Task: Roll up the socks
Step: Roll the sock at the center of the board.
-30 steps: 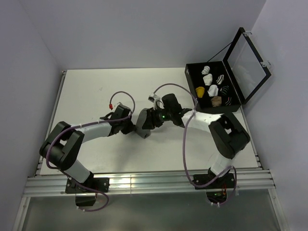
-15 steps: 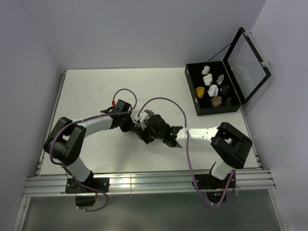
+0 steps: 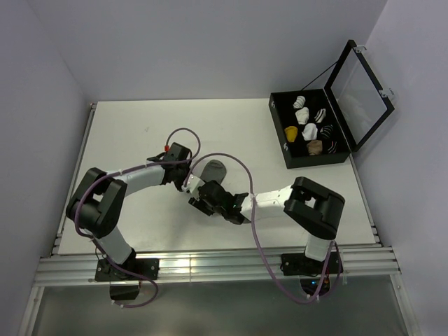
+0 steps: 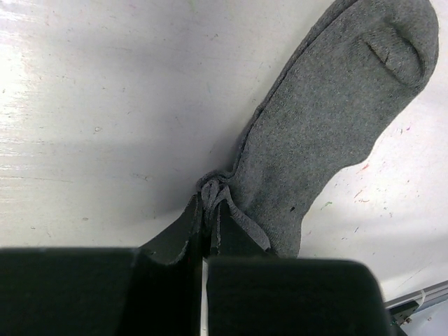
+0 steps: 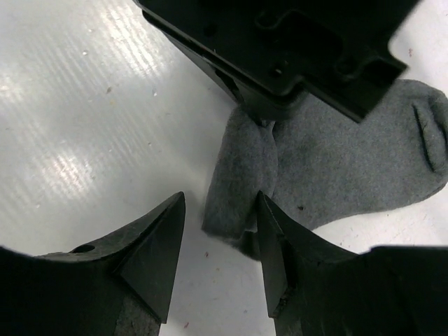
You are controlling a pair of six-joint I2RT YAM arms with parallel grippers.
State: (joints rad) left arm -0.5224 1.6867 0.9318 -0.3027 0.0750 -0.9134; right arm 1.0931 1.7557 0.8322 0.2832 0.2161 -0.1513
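Note:
A plain grey sock [image 3: 213,170] lies flat on the table, toe pointing away from the arms. In the left wrist view the sock [image 4: 329,126] stretches up to the right. My left gripper [image 4: 208,204] is shut on a pinch of its cuff edge; it also shows in the top view [image 3: 187,183]. My right gripper [image 5: 220,210] is open, low over the table, with the sock's folded cuff end [image 5: 241,175] between its fingertips; it also shows in the top view [image 3: 199,204]. A mustard-yellow bundle [image 3: 291,132] sits in the black box.
An open black box [image 3: 280,143] with its lid up stands at the back right, holding white, striped and tan sock bundles. My left gripper's black body [image 5: 280,49] hangs close above my right gripper. Both arms cross near the table's middle.
My right gripper has swung from the sock's right side round to its near cuff end. My left gripper has stayed shut on the cuff. The sock now lies stretched flat.

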